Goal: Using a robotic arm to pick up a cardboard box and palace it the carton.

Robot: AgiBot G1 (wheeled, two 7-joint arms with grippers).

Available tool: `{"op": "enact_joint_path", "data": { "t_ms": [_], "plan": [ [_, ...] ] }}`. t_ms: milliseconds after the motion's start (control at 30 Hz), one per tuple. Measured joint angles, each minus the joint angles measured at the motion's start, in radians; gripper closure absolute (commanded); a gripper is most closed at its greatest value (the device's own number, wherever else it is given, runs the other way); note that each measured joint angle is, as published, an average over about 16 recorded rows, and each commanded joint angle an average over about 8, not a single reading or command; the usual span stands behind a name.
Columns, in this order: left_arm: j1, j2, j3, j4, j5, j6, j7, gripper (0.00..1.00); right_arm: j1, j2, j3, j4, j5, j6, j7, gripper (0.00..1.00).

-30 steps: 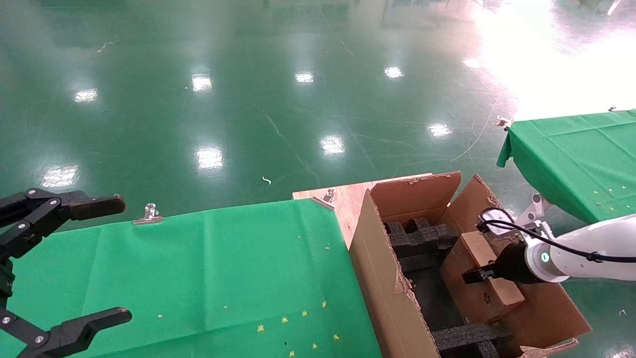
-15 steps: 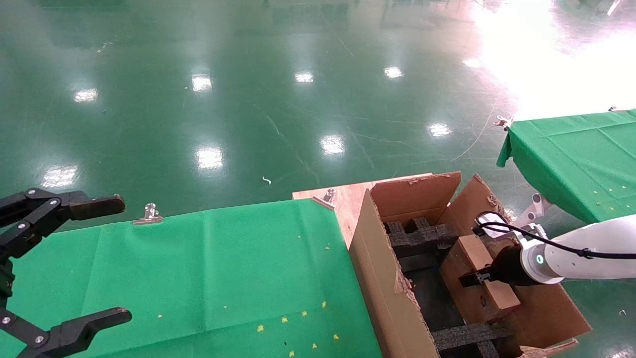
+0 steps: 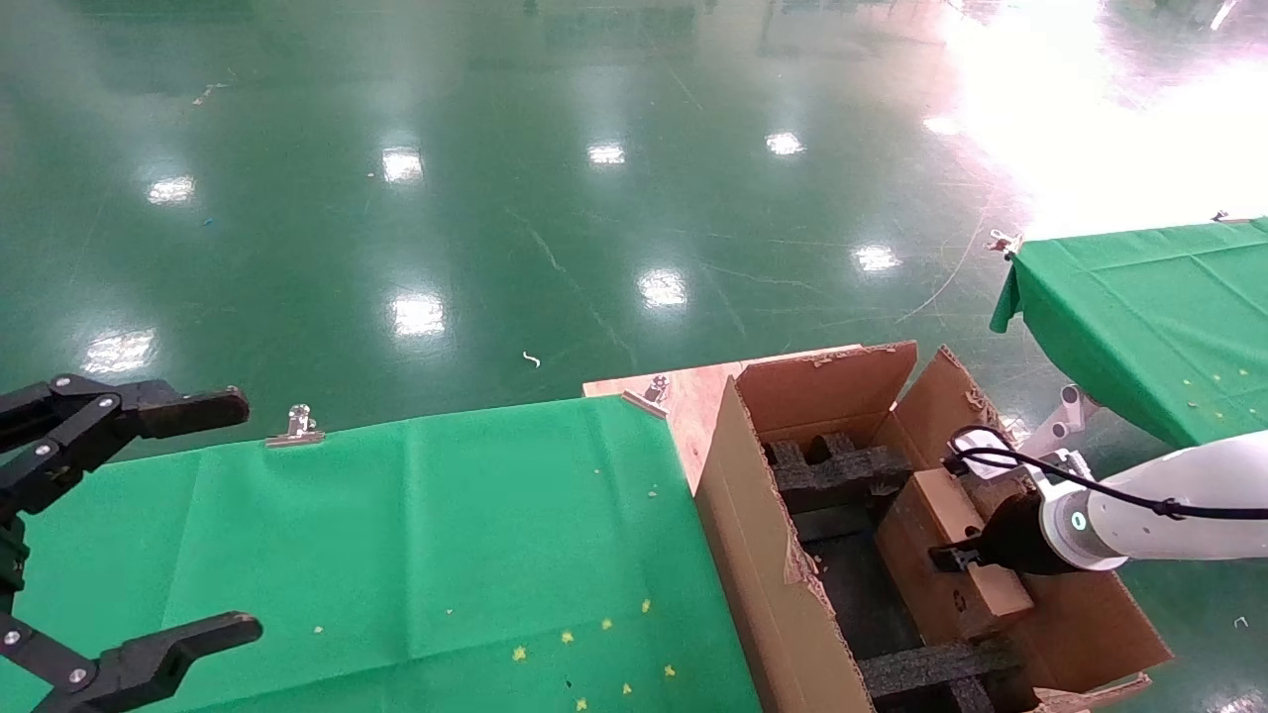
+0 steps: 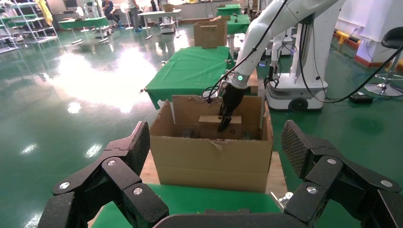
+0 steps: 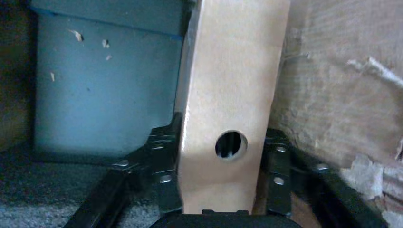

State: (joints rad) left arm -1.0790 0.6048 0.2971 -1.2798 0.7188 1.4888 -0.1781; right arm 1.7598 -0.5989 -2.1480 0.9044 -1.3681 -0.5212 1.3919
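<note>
right gripper (image 3: 956,560): your fingers are letting go of the cardboard box (image 3: 951,540)
cardboard box: sits inside the carton (image 3: 763,555), against its right wall
left gripper (image 3: 158,515): spread wide, parked well left of the carton

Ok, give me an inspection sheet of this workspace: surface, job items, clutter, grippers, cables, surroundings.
Surface: green cloth on the table, held by a metal clip; small yellow specks on it.
Job's things: cardboard box inside the carton, near its right wall, beside black foam inserts; round hole visible in the right wrist view.
Clutter: nothing seen beyond the specks.
Grippers: right gripper opening around the cardboard box inside the carton; left gripper open, parked over the table's left edge.
Cables: black cable looped at the right wrist.
Surroundings: glossy green floor; second green-covered table at right.
</note>
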Motion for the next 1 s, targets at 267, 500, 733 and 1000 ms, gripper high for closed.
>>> {"op": "enact_joint_path", "data": {
  "t_ms": [267, 500, 733, 1000],
  "plan": [
    [0.000, 0.000, 0.000, 0.000, 0.000, 0.000, 0.000, 0.00, 0.018, 0.009, 0.005, 0.009, -0.002, 0.000, -0.004, 0.00],
    [0.000, 0.000, 0.001, 0.000, 0.000, 0.000, 0.000, 0.00, 0.061, 0.027, 0.022, 0.037, -0.005, 0.014, -0.010, 0.00],
    [0.000, 0.000, 0.001, 0.000, -0.001, 0.000, 0.001, 0.00, 0.139, 0.066, 0.063, 0.118, -0.006, 0.056, -0.025, 0.00],
    [-0.001, 0.000, 0.002, 0.000, -0.001, 0.000, 0.001, 0.00, 0.226, 0.140, 0.139, 0.295, 0.031, 0.136, -0.066, 0.00]
  ]
}}
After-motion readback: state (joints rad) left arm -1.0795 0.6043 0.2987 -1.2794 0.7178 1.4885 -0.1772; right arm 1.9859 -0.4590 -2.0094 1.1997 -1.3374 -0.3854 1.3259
